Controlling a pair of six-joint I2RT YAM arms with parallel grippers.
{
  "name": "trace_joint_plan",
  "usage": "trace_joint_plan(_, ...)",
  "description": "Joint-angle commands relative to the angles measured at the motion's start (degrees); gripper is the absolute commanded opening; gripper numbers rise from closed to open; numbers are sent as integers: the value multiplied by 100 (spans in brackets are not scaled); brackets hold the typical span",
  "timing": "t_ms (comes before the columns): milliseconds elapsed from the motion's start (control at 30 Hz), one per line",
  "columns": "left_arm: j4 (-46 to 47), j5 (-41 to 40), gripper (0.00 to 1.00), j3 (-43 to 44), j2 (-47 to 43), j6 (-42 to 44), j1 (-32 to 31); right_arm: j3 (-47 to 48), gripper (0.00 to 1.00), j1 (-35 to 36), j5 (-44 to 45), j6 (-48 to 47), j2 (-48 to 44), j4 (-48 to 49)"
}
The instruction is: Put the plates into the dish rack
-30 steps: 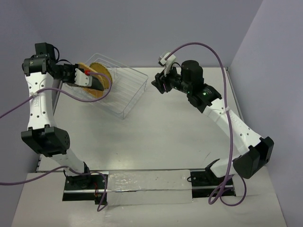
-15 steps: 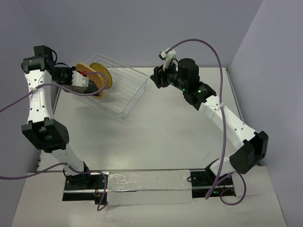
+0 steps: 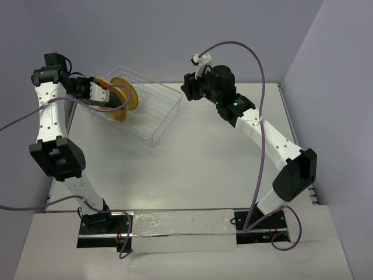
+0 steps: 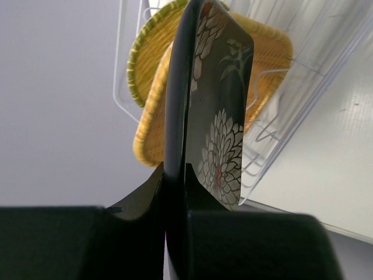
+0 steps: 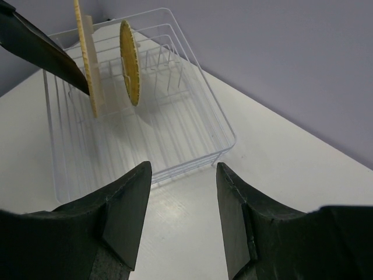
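Observation:
The dish rack (image 3: 152,114) is a clear wire basket at the far left of the table. A small yellow plate (image 5: 129,61) and a larger orange plate (image 5: 87,55) stand upright in its slots. My left gripper (image 4: 175,175) is shut on the edge of the black flowered plate (image 4: 218,116). It holds the plate tilted over the rack's left end, right beside the orange plate (image 4: 268,52). That black plate also shows in the right wrist view (image 5: 41,46). My right gripper (image 5: 180,175) is open and empty, hovering just off the rack's right end (image 3: 189,90).
The rack (image 5: 175,134) sits askew near the back wall and the table's left edge. White tabletop (image 3: 221,169) lies between the rack and the arm bases. The purple cables loop above both arms.
My right gripper has moved left and farther back toward the rack's right end. My left gripper has shifted slightly back and to the left, still holding the black plate over the rack.

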Motion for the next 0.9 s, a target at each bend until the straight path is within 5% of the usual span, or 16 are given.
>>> trace_joint_plan(0,554,283,0,612,-145,3686,-146,470,56,-24,170,110,214,289)
trace_joint_plan(433,815,-766,0,409,318,3700,-799,900,56,-24,386,198,772,289)
trace_joint_plan(867,629,-591,0,745,633,3710,-860,1383,56,-24,456,290,1186,289)
